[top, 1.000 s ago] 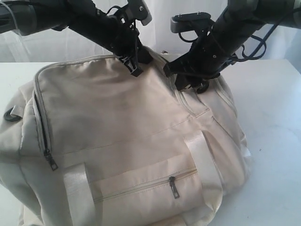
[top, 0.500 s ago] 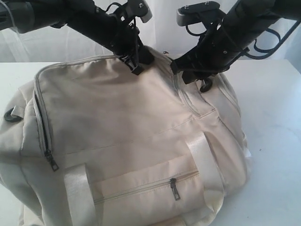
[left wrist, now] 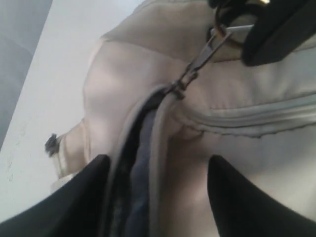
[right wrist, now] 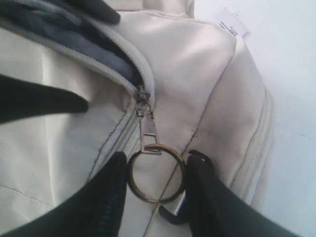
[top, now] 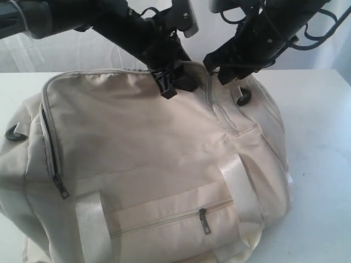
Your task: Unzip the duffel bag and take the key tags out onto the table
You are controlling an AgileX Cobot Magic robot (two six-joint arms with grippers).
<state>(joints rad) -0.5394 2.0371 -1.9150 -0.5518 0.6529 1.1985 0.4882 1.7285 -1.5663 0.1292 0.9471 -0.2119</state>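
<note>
The cream duffel bag [top: 137, 142] lies on the white table [top: 323, 164] and fills most of the exterior view. At its far top edge my right gripper [top: 225, 74] [right wrist: 158, 158] is shut on the brass ring [right wrist: 154, 200] of the main zipper pull [right wrist: 148, 131]. The zipper is parted a short way, and grey lining [right wrist: 74, 39] [left wrist: 140, 173] shows in the slot. My left gripper [top: 170, 85] [left wrist: 158, 160] is open, one finger on either side of that slot, holding nothing. The key tags are hidden.
A black D-ring [top: 13, 134] hangs at the bag's left end and another [top: 243, 97] sits beside my right gripper. A side zipper [top: 55, 159], a front pocket zipper pull [top: 203, 219] and pale webbing straps [top: 238, 181] face the camera. A white label [right wrist: 229, 22] sticks out.
My left gripper has opened, let go of the bag fabric and shifted right. My right gripper, still on the ring, has risen and moved back a little.
</note>
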